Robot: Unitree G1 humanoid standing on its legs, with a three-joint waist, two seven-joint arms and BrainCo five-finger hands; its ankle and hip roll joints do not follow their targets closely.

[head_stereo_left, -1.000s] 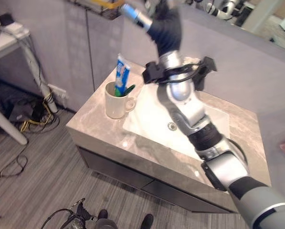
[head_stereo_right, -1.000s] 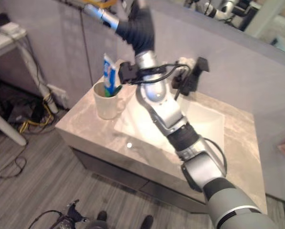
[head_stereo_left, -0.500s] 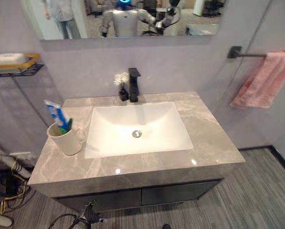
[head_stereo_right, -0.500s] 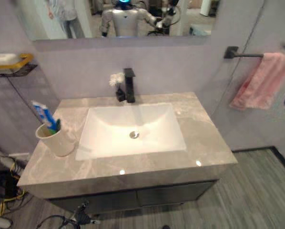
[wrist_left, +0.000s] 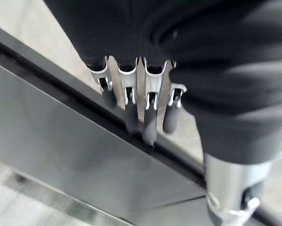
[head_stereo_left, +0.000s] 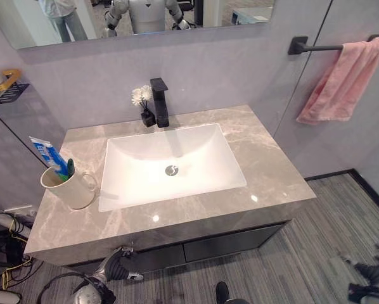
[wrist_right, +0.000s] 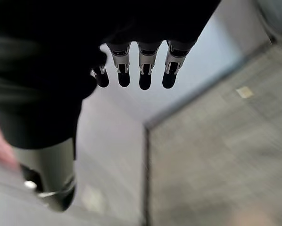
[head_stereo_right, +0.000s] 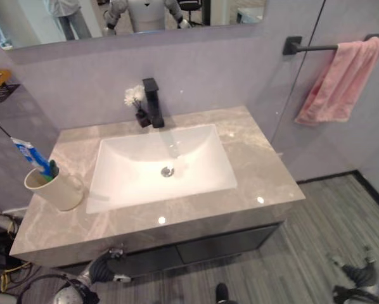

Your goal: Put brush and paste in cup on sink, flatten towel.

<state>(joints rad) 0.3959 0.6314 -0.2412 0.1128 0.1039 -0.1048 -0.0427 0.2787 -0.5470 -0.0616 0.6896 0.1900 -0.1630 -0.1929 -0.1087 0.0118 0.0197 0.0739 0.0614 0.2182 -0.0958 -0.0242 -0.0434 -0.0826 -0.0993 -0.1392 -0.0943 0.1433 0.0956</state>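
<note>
While the fingers (wrist_left: 137,113) of the left hand (wrist_left: 145,70) hang straight and relaxed beside the dark cabinet front (wrist_left: 84,160) under the sink table (head_stereo_left: 265,171), holding nothing, the fingers (wrist_right: 145,70) of the right hand (wrist_right: 61,52) point loosely down over the grey floor (wrist_right: 216,141) by a wall corner, equally empty. Both arms seem lowered at the robot's sides, well apart from the work.

The toothpaste (head_stereo_left: 49,157) and the green-handled brush (head_stereo_left: 68,170) stand upright in the cream cup (head_stereo_left: 68,189) on the table's left end, so that part looks done.

The pink towel (head_stereo_left: 341,79) hangs bunched and crooked from the black bar (head_stereo_left: 319,47) on the wall to the right of the sink, gathered toward the bar's far end with its lower edge slanting. It should be light, soft and limp, folding wherever it is not supported, and likely to slide along the smooth bar if tugged hard. A sensible hold would be a pinch on the lower hem or a side edge, drawing it sideways along the bar and then stroking down with flat fingers. The right arm, being nearer, would need to rise from its lowered pose and reach out.
</note>
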